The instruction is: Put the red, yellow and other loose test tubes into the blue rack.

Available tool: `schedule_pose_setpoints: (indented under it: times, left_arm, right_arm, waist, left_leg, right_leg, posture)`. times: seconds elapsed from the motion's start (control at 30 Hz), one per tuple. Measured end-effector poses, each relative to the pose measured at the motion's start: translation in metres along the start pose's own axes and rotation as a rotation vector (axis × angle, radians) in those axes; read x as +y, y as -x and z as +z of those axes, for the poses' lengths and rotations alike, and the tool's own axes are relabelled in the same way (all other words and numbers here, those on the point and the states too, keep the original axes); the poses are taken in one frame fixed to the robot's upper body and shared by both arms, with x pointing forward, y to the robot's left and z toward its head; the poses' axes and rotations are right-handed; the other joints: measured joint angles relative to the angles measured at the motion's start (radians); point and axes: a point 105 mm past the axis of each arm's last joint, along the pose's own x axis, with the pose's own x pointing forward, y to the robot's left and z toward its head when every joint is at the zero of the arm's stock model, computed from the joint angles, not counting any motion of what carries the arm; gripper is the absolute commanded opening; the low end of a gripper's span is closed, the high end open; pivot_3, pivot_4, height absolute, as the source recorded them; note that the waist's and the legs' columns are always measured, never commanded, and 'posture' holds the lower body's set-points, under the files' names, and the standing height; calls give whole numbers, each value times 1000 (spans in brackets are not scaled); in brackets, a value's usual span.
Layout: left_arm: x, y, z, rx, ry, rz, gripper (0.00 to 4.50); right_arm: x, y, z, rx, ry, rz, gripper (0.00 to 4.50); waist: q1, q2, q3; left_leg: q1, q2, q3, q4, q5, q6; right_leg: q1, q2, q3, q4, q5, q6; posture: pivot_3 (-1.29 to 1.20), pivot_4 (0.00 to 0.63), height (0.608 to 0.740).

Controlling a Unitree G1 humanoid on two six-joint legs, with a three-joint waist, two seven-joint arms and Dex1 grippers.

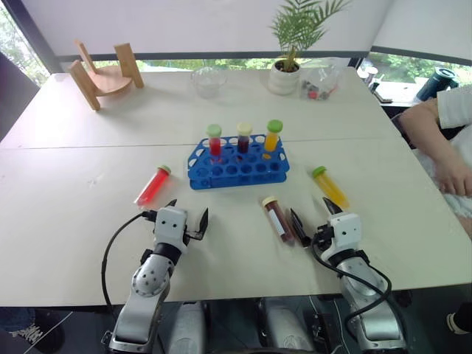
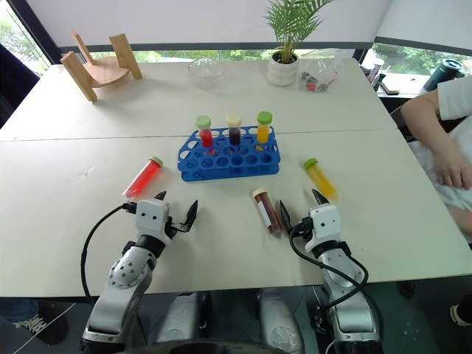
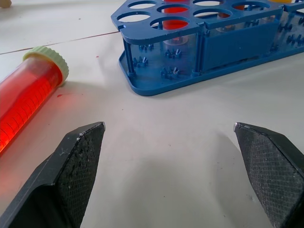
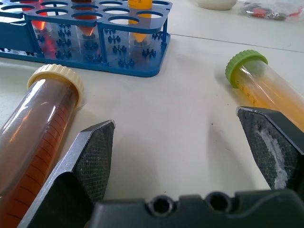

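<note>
The blue rack (image 1: 236, 168) stands mid-table and holds three upright tubes, red, dark and orange. A red tube (image 1: 152, 185) with a green cap lies flat to the rack's left. A dark brown tube (image 1: 278, 219) with a cream cap and a yellow tube (image 1: 330, 186) with a green cap lie to the rack's front right. My left gripper (image 1: 189, 214) is open just near of the red tube (image 3: 26, 97). My right gripper (image 1: 315, 215) is open, its fingers between the brown tube (image 4: 38, 128) and the yellow tube (image 4: 266, 88). Neither gripper holds anything.
A wooden stand (image 1: 103, 74) sits at the far left, a glass bowl (image 1: 209, 81) and a potted plant (image 1: 287, 70) at the back. A person's arm (image 1: 442, 147) rests at the table's right edge.
</note>
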Motion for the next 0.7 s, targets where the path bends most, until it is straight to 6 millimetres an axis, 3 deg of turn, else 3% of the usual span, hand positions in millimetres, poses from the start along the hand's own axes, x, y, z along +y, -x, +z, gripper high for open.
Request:
schedule_pose_setpoints:
  times: [0.7]
  left_arm:
    - [-2, 0, 0, -3, 17, -14, 4472]
  right_arm:
    - [-1, 1, 0, 1, 5, 1, 4500]
  waist:
    - [0, 0, 0]
  left_leg:
    - [0, 0, 0, -1, 0, 0]
  right_leg:
    - [0, 0, 0, -2, 0, 0]
  posture:
    - [0, 150, 740]
